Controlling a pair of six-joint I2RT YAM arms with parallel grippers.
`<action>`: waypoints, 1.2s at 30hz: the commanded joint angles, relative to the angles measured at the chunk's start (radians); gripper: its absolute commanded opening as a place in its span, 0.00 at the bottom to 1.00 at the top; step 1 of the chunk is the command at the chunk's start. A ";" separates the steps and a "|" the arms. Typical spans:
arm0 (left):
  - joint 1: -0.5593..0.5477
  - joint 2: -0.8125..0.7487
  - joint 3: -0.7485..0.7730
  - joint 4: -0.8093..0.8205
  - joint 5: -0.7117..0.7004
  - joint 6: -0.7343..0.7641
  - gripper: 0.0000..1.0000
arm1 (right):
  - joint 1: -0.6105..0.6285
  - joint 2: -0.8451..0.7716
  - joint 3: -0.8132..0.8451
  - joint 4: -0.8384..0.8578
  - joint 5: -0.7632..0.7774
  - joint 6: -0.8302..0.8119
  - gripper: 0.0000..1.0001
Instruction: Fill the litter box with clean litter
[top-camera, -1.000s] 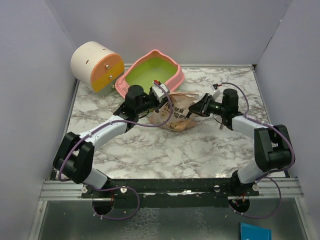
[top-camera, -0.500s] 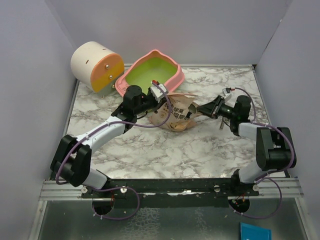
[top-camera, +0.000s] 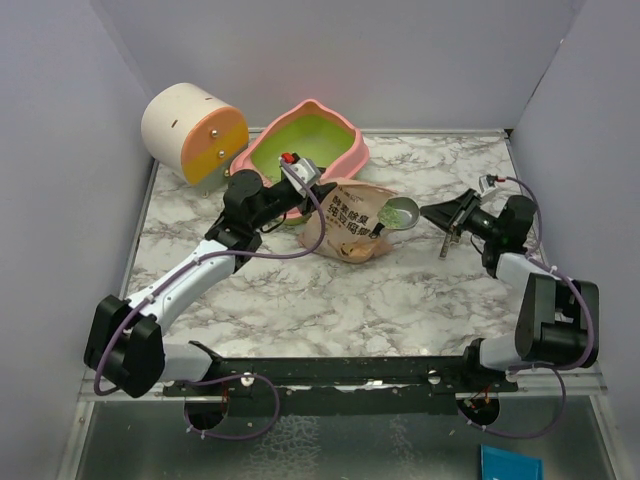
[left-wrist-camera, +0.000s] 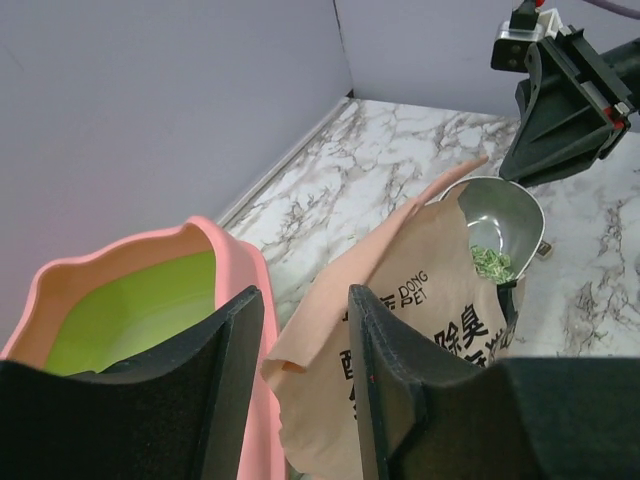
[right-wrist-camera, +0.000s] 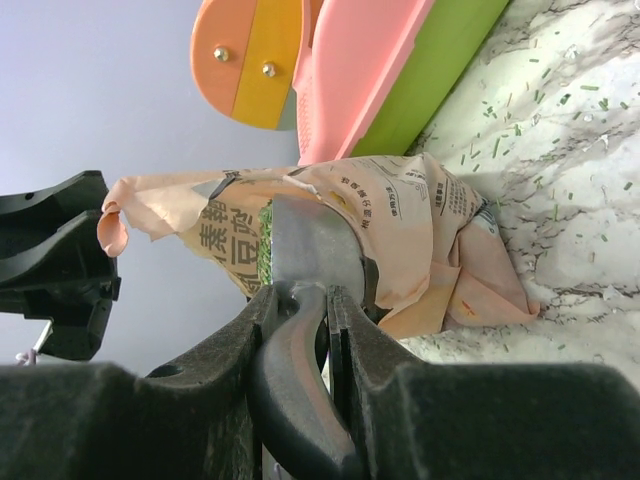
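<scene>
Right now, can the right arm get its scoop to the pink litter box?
Probably, but not straight across: the bag and the left gripper lie between the scoop and the litter box, so it would need to lift over them.

top view looks steeply down on the whole tabletop (top-camera: 330, 290) from its near edge; wrist views, low and close, face each other, sharing bag (left-wrist-camera: 420, 310), scoop (left-wrist-camera: 500, 215) and litter box (left-wrist-camera: 130, 300).

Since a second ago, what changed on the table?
The right gripper drew back rightward, pulling the scoop to the mouth of the bag, a little litter in it. The left gripper opened, released the bag and rose. The litter box and cylinder stayed put.
</scene>
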 joint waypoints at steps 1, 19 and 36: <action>0.004 -0.049 0.007 0.041 -0.035 -0.018 0.43 | -0.048 -0.047 -0.028 -0.003 -0.064 0.027 0.01; 0.006 -0.087 -0.008 0.043 -0.098 -0.019 0.44 | -0.150 0.077 -0.210 0.487 -0.121 0.329 0.01; 0.009 -0.076 -0.005 0.041 -0.075 -0.045 0.44 | -0.152 0.184 -0.232 0.736 -0.103 0.457 0.01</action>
